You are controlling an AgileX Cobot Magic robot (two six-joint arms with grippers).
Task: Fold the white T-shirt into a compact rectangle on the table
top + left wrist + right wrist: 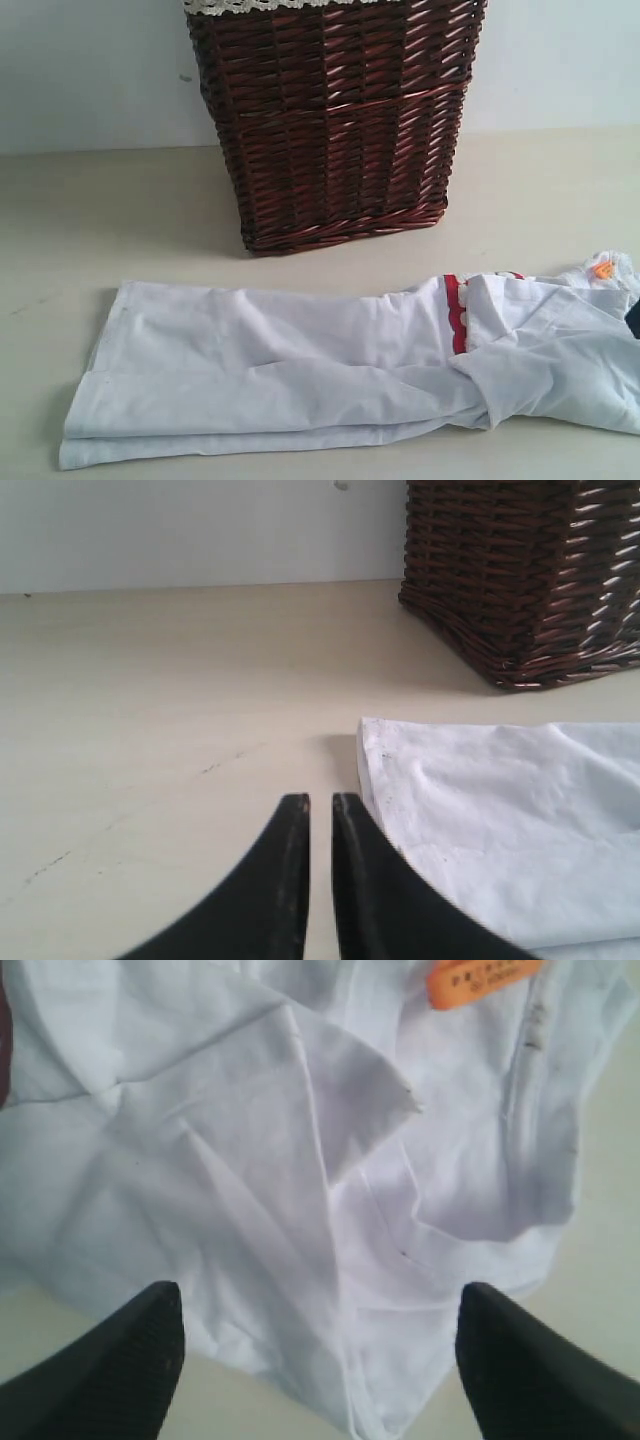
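Note:
The white T-shirt (pixel 300 360) lies on the table (pixel 100 200) as a long, narrow folded strip running left to right, with a red scalloped edge (pixel 455 310) showing near its right end. In the left wrist view my left gripper (pixel 320 800) hovers well above the table (pixel 150 680), pointing nearly level. Its jaws are shut to a thin slit with nothing in them. My right gripper (pixel 320 1305) stands wide open above the white T-shirt's (pixel 250 1160) crumpled collar end, its fingers straddling a fold without touching it.
A tall dark brown wicker basket (pixel 340 130) with white lace trim (pixel 260 6) stands behind the shirt, also in the left wrist view as the basket (pixel 520 570). An orange tag (pixel 603 268) sits at the shirt's right end, seen as the tag (pixel 485 978). A pale wall backs the table.

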